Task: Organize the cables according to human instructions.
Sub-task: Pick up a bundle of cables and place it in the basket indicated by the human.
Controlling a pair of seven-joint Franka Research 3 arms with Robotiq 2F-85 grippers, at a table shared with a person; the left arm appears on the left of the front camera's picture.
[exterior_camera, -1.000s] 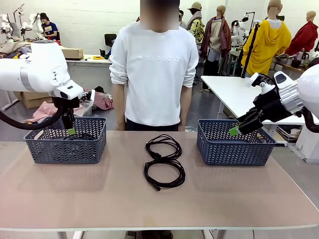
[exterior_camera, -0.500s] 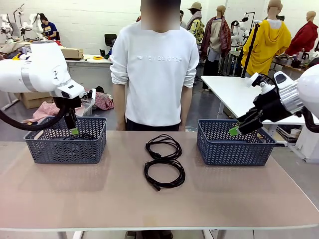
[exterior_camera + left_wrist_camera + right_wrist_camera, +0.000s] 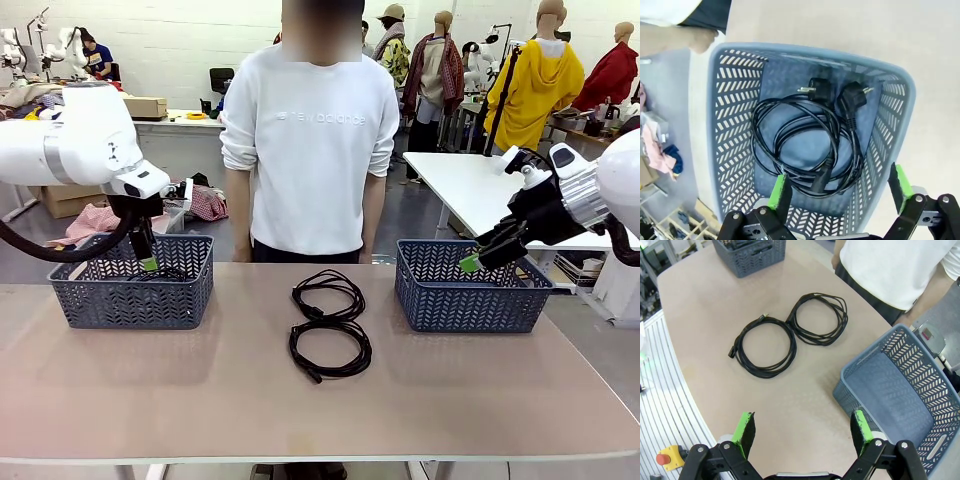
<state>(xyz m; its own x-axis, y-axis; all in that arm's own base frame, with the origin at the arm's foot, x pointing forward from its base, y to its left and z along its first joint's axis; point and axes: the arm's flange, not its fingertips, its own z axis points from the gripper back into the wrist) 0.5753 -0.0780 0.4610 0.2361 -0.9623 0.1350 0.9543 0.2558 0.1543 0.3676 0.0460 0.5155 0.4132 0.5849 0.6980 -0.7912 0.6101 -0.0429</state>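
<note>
On my side of the table [image 3: 200, 400], nothing is close to me. A bit further out, in the middle, I see two black cables curled into rings. The near cable [image 3: 355, 365] touches the far cable [image 3: 355, 292], so they look like a figure eight.

Past them, one blue basket sits on each side. My left gripper [image 3: 147, 262] hangs over the left basket [image 3: 130, 295]. Its jaws are wide apart and hold nothing. Looking down from that wrist, I see more coiled cables [image 3: 756, 140] lying on the basket floor, with two plugs at one end.

My right gripper [image 3: 470, 262] is up over the table, on the near side of the right basket [image 3: 470, 300]. Its jaws are wide too, and it holds nothing.

A person [image 3: 310, 150] in a white top stands at the far edge, between the baskets.
</note>
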